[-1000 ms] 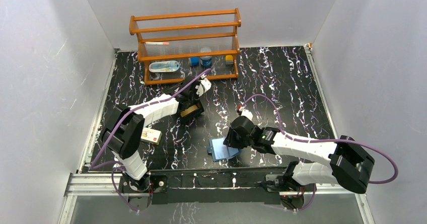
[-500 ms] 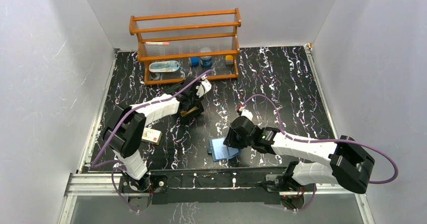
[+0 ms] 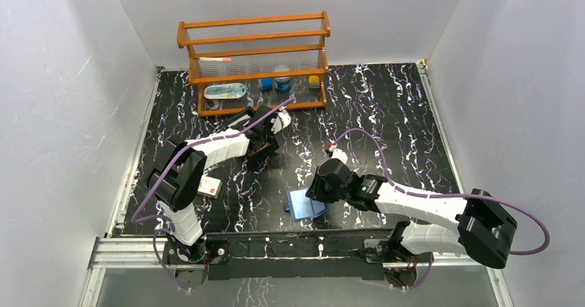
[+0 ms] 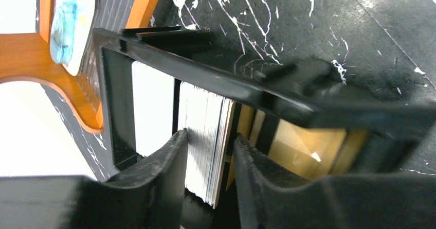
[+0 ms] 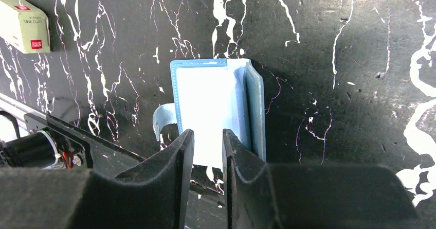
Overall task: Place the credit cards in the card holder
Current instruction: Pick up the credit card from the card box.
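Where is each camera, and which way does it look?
Top external: up high behind the arms, looking down at the whole table; both arms show, with the left gripper and right gripper.
Left wrist: on the left arm, looking along its fingers into the black box at the credit cards.
Right wrist: on the right arm, looking down past its fingers at the blue card holder.
Shared: top and right wrist both show the card holder and cream packet.

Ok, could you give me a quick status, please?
Left gripper astride white cards in black box, grip unclear. Right gripper shut on edge of open wallet. Nothing between box and wallet.
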You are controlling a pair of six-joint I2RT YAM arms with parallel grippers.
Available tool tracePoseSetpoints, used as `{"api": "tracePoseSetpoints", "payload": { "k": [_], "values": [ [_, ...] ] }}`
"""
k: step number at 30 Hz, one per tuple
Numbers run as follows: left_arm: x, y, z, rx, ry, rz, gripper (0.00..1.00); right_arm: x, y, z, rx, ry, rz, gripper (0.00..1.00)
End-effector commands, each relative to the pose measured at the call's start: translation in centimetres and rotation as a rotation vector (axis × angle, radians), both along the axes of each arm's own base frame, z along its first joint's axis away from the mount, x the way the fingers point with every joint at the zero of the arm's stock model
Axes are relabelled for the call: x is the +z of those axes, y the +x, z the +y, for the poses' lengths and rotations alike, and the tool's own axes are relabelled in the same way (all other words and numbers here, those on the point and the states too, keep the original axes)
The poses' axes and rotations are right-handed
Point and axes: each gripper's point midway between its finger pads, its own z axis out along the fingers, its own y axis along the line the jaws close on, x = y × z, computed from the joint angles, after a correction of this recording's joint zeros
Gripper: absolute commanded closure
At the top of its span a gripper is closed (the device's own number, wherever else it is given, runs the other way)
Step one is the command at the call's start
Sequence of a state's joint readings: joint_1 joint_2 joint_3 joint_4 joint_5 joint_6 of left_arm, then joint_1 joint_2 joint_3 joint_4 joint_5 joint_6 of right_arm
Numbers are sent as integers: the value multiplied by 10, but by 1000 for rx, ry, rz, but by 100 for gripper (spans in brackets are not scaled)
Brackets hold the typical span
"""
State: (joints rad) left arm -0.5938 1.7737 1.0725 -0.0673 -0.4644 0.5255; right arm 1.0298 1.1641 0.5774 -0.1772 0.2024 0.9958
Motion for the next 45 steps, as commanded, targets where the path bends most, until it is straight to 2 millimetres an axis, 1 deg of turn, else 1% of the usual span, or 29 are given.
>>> {"api": "tracePoseSetpoints", "payload": {
  "k": [1,7,9,12,14,15,18,22,24,28,29,32,37,43,45],
  "values": [
    [1,0,3,-2,9,13,74,7,4,1,-14,25,-33,65],
    [5,1,-1,-10,-1,23,87,7,4,1,-12,24,-32,65],
    [7,2,-2,-13,-2,22,90,6,3,1,-13,23,-30,65],
    [14,5,-1,-10,7,6,90,6,4,1,-14,24,-33,65],
    [19,9,2,-5,27,-14,83,6,3,1,-11,25,-31,65],
    [21,10,3,-2,38,-24,82,6,4,1,-13,26,-32,65],
    [24,13,3,-5,48,-31,81,6,4,1,-13,27,-32,65],
    [20,11,2,-6,43,-11,87,7,4,1,-13,27,-33,65],
    [19,9,2,-6,40,3,88,6,3,0,-13,26,-34,65],
    [27,6,-1,-4,19,23,89,6,3,-1,-16,26,-35,65],
    [30,5,-2,-4,10,27,90,5,3,0,-15,27,-34,65],
    [37,3,-6,-6,-21,40,100,4,3,0,-13,28,-31,65],
    [45,-4,-10,4,-74,52,100,2,2,1,-10,28,-25,65],
    [43,-10,-6,25,-79,70,100,3,2,1,-10,32,-25,65],
    [47,-11,-7,50,-103,59,100,4,2,2,-11,36,-25,65]
  ]
}}
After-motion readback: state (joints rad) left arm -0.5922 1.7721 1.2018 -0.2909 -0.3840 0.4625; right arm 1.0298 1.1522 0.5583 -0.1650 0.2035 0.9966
